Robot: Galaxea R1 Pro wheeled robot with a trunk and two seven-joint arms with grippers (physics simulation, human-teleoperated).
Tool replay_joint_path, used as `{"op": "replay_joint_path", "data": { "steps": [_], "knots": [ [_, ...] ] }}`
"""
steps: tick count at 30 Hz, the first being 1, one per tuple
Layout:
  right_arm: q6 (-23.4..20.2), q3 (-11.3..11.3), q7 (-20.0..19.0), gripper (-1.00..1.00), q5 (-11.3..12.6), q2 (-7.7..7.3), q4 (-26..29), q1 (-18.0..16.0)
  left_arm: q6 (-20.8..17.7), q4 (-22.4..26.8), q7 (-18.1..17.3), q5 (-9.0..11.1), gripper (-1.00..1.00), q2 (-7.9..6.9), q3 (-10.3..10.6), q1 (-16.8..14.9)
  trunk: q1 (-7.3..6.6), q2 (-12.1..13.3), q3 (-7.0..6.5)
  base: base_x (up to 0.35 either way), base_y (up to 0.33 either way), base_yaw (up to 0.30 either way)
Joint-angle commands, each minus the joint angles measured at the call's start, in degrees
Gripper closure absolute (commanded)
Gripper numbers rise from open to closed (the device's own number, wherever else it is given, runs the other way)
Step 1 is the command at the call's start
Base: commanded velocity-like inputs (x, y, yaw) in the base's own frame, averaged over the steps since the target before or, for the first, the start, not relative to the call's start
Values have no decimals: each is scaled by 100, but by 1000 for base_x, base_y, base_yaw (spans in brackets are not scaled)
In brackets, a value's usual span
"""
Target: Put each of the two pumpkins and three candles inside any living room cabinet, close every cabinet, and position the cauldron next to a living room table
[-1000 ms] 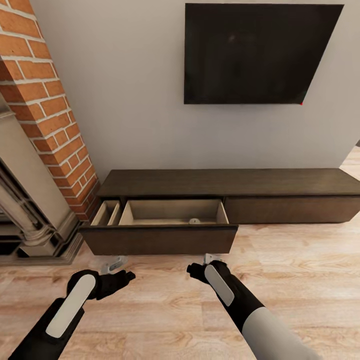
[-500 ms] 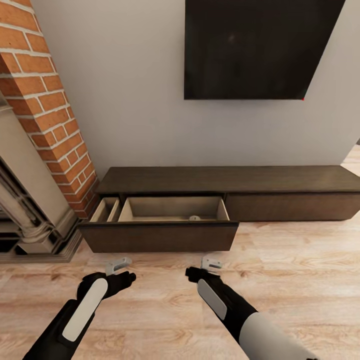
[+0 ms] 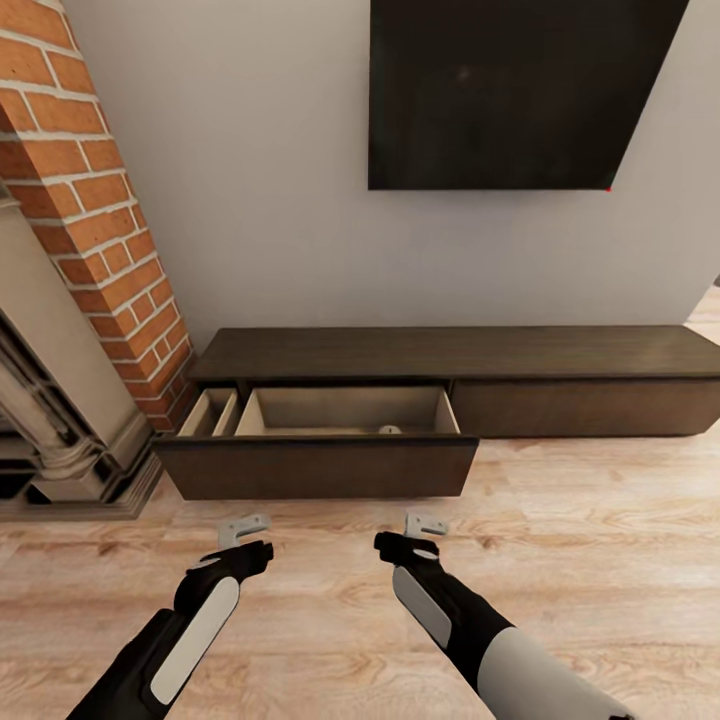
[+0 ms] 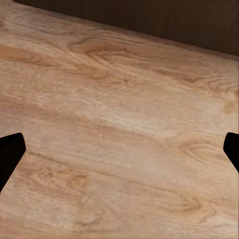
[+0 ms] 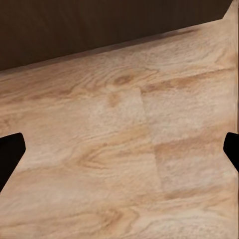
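The long low dark-brown cabinet (image 3: 455, 352) stands against the pale wall beneath a black wall-mounted screen (image 3: 515, 92), with a brick column (image 3: 90, 200) and a pale stone fireplace surround (image 3: 55, 400) at its left end; its left drawer (image 3: 320, 465) is pulled well out over the wooden floor (image 3: 580, 540), showing pale beige insides split into a narrow compartment at the left and a wide one beside it; in the wide compartment, near the drawer front, the top of a small pale rounded object (image 3: 389, 430) just shows, too small to tell what it is; the right drawer front (image 3: 585, 408) sits flush and shut. The left end effector (image 3: 243, 528) hovers over the floor just in front of the open drawer, toward its left half, and the right end effector (image 3: 425, 524) hovers just in front of its right half; neither touches the drawer front; in each wrist view the two dark fingertips (image 4: 10, 154) (image 5: 10, 152) stand far apart at opposite edges with bare floorboards between them and the dark drawer front beyond, so both end effectors are spread wide and hold nothing.
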State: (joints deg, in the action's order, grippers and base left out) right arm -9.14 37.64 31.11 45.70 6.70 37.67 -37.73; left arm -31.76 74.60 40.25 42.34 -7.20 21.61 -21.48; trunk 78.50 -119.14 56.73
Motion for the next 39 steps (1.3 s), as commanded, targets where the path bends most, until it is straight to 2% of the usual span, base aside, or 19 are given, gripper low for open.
{"op": "replay_joint_path", "data": {
  "steps": [1, 5, 10, 13, 17, 18, 25, 33, 37, 39],
  "knots": [
    [37, 24, 45, -100, -12, -1, 6, -6, 5, 6, 55, 42, -100, -7, 21, -6, 22, -44, 23, 0, 0, 0],
    [477, 24, 52, -100, -246, 6, -3, -6, 33, 4, 47, 24, -100, -3, 48, -6, 110, -204, 95, 0, 0, 0],
    [655, 24, 53, -100, -432, -2, -5, -4, 46, 43, 45, 14, -100, -15, 320, -6, 219, -405, 185, 0, 0, 0],
    [949, 24, 53, -100, -532, -3, -5, 22, 71, 51, 45, 6, -100, -17, 433, -6, 285, -525, 239, 0, 0, 0],
    [1285, 24, 53, -100, -958, -15, -12, 64, 219, 104, 40, 9, -100, -32, 500, -6, 373, -686, 311, 0, 0, 0],
    [1309, 24, 53, -100, -1002, -16, -13, 70, 230, 134, 38, 10, -100, -33, 517, -6, 395, -726, 329, 0, 0, 0],
    [1486, 24, 55, -100, -1077, -34, -14, 137, 248, 278, 36, 11, -100, -72, 614, -6, 549, -1007, 454, 0, 0, 0],
    [1588, 31, 11, -100, -1116, -42, 5, 271, 249, 291, 36, 11, -100, -80, 632, -4, 725, -1327, 598, 0, 0, 0],
    [1595, 264, 5, -100, -1330, -51, 188, 289, 251, 292, 38, 10, -100, -78, 686, -5, 812, -1488, 670, 0, 0, 0],
    [1594, 394, 4, -100, -1436, -52, 455, 291, 257, 292, 45, 1, -100, -74, 818, -5, 856, -1568, 706, 0, 0, 0]
  ]
}}
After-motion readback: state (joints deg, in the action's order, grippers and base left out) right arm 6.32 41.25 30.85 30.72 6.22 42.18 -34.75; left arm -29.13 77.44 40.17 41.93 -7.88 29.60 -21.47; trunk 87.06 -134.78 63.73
